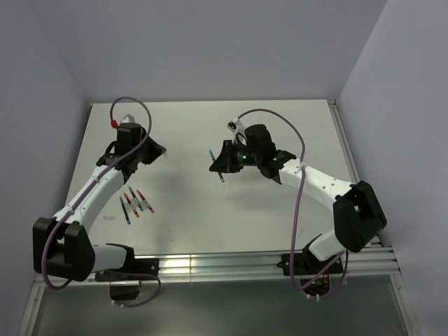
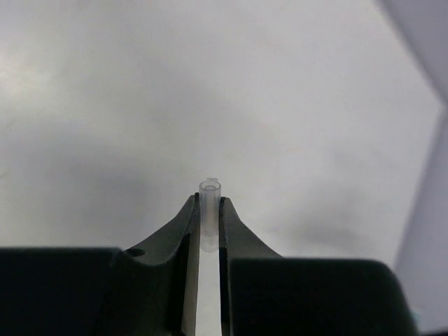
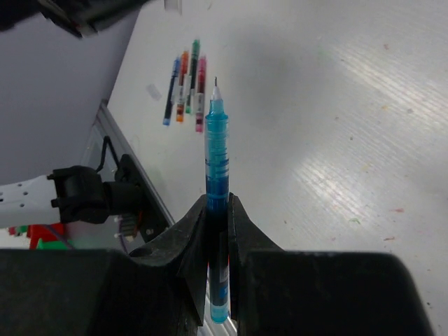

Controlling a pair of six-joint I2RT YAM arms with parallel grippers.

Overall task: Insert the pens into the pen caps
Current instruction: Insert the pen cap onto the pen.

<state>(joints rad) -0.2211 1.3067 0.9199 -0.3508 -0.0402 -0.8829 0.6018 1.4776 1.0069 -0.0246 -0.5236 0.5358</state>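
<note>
While the left pincer (image 2: 209, 202), at 10 o'clock in the top view, is clamped on a translucent pen cap (image 2: 210, 189), the right pincer (image 3: 217, 204) near centre grips a blue pen (image 3: 217, 140), fine tip pointing outward. Four other pens (image 1: 136, 202) lie side by side on the surface (image 1: 280, 210) at 8 o'clock.

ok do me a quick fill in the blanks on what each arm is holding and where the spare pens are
1. The right fingers are shut on a ____ pen.
2. The clear cap sits between the ____ arm's fingers.
3. The spare pens lie side by side on the ____.
Missing words: blue; left; table.
</note>
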